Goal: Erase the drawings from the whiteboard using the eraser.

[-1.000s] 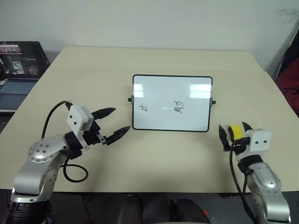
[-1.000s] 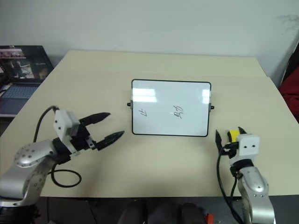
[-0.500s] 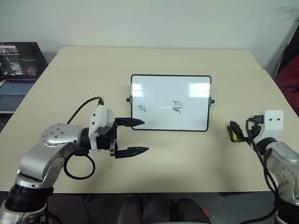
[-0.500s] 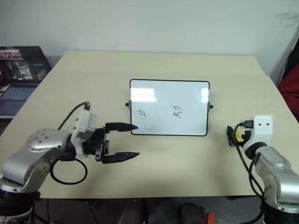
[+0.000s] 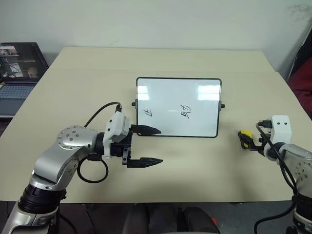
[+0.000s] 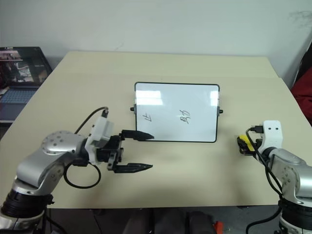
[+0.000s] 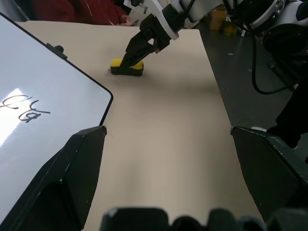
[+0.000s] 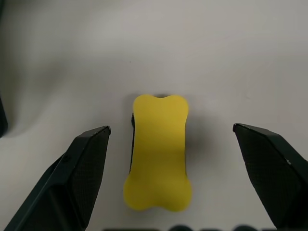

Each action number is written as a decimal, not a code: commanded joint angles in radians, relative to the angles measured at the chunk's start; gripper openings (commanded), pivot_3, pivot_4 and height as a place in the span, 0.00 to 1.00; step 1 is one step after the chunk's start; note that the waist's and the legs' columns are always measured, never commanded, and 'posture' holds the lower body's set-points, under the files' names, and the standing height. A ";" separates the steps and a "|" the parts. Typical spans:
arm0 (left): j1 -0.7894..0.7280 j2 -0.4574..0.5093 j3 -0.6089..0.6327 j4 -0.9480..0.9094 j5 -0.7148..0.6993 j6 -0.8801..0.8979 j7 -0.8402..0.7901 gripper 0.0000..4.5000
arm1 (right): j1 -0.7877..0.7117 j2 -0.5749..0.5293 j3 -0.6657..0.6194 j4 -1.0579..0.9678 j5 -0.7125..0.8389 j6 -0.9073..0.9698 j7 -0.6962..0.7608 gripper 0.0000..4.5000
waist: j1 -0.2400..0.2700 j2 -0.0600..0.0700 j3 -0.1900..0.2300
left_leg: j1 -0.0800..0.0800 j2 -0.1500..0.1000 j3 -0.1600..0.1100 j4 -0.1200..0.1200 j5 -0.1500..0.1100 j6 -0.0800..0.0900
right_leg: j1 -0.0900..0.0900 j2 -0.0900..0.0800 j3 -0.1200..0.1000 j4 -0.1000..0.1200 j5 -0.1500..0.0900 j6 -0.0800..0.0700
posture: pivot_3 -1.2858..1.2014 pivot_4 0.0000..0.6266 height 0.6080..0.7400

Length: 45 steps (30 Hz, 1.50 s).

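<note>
Between the right gripper's (image 8: 168, 139) widely parted black fingers lies the eraser (image 8: 158, 151), a bright yellow block pinched at the waist like a small bone, flat on the table (image 5: 195, 161) with a clear gap to each finger, so nothing is held. Off to that gripper's left stands the whiteboard (image 5: 178, 107), glossy white with a thin black frame, rounded corners and small black side knobs. Its drawings (image 5: 167, 112) are two thin black scribbles, neither readable as a word. At the board's near left corner the left gripper (image 5: 152, 145) points sideways with its jaws spread wide, one fingertip over the corner, holding nothing. Smooth pale beige covers the tabletop; behind it rises a plain white wall, with an open laptop (image 5: 17, 73) at the far left.
</note>
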<state>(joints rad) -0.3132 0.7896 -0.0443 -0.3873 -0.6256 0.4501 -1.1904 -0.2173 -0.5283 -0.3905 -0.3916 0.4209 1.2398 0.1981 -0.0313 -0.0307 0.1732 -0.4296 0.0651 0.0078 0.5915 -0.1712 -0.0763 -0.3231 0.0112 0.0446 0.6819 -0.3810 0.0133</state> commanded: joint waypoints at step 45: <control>0.191 -0.099 0.261 0.034 0.127 -0.047 0.410 1.00 | 0.160 0.042 0.348 -0.378 -0.140 -0.552 0.128 0.26 | -0.001 0.000 0.000 | 0.000 0.001 -0.003 0.002 0.000 0.000 | 0.001 0.000 -0.002 0.004 -0.001 0.004 | 0.52 0.24 1.00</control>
<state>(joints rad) -0.1200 0.6790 0.1888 -0.3424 -0.5024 0.4104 -0.7927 -0.0157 -0.4754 -0.0760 -0.7440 0.3031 0.7254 0.3228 -0.0326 -0.0308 0.1727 -0.4292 0.0656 0.0050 0.5942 -0.1712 -0.0764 -0.3227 0.0114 0.0430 0.6866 -0.3823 0.0169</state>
